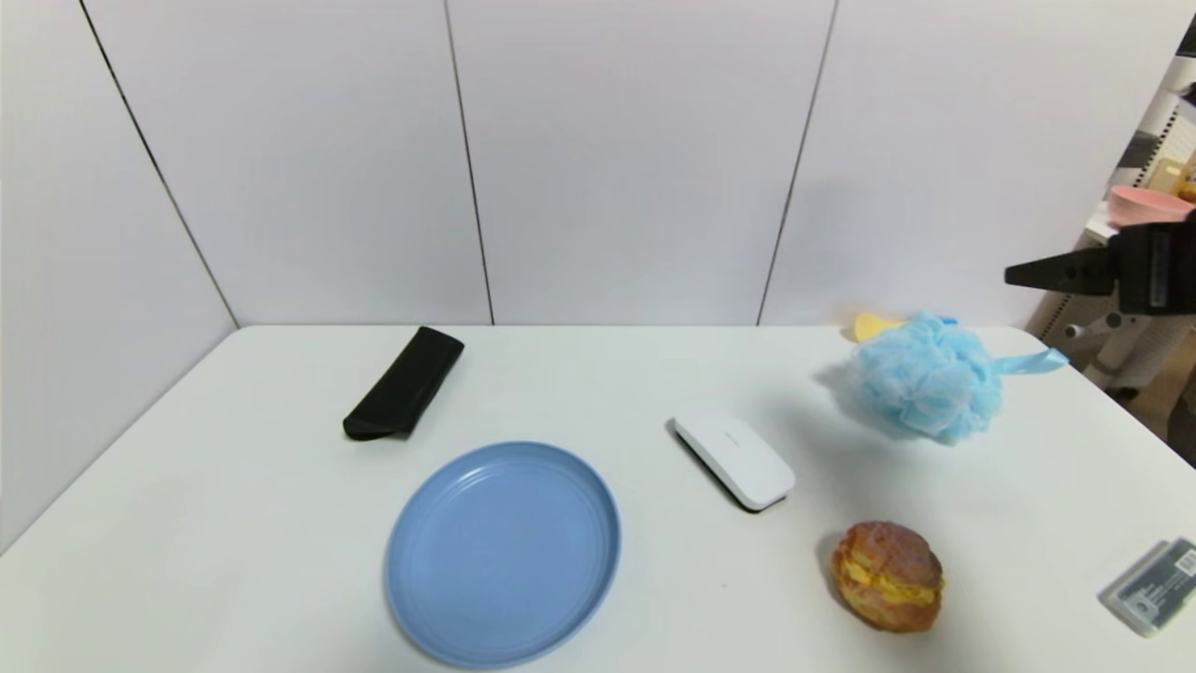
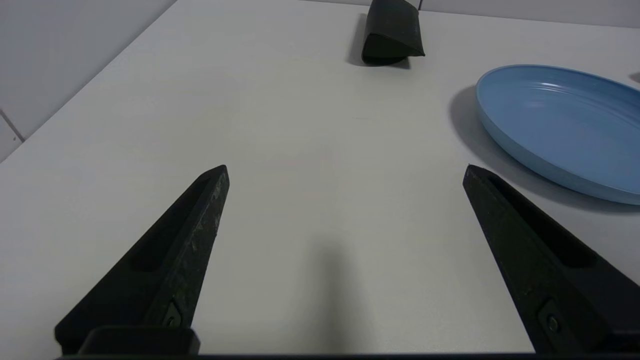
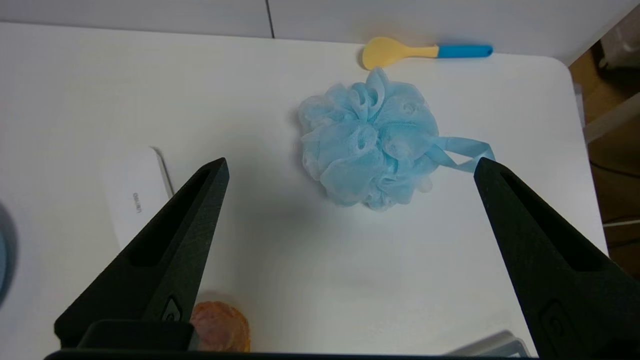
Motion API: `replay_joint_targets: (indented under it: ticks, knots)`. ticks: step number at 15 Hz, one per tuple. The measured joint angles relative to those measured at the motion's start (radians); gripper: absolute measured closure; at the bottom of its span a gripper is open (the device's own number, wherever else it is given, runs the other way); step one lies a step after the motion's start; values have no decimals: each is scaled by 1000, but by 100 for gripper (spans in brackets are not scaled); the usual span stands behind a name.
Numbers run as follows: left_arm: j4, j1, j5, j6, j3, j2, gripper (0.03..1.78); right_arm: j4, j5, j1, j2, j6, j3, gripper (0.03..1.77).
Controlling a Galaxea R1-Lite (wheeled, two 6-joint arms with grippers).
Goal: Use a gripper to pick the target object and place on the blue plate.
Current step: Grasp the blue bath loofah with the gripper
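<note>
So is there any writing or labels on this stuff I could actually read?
White case: a small grey logo, seen sideways, probably "deli", though I can't be sure.
Clear box at the table's near right corner: a barcode label, too small to read.
Pouf, plate, bun, black pouch, spoon: no text visible.

A staged robot test area is shown — a lab-like workspace rather than a home. A plain white table (image 1: 598, 561) is enclosed at the back and left by bare white panel walls (image 1: 635, 159) with thin dark seams. Unrelated household props are laid out well apart on it. Past the table's right edge, shelving (image 1: 1163, 168) stocked with assorted items — a pink bowl (image 1: 1145, 204) among them — can be seen.
</note>
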Motion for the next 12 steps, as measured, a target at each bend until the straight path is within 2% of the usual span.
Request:
replay_joint_targets:
  ticks: [7,12]
  knots:
    - [0,0,0,0,0,0,12,393,-10,-25,420,-53,-428,11]
    - [0,0,0,0,0,0,12,431,-15,-41,585,-54,-518,11]
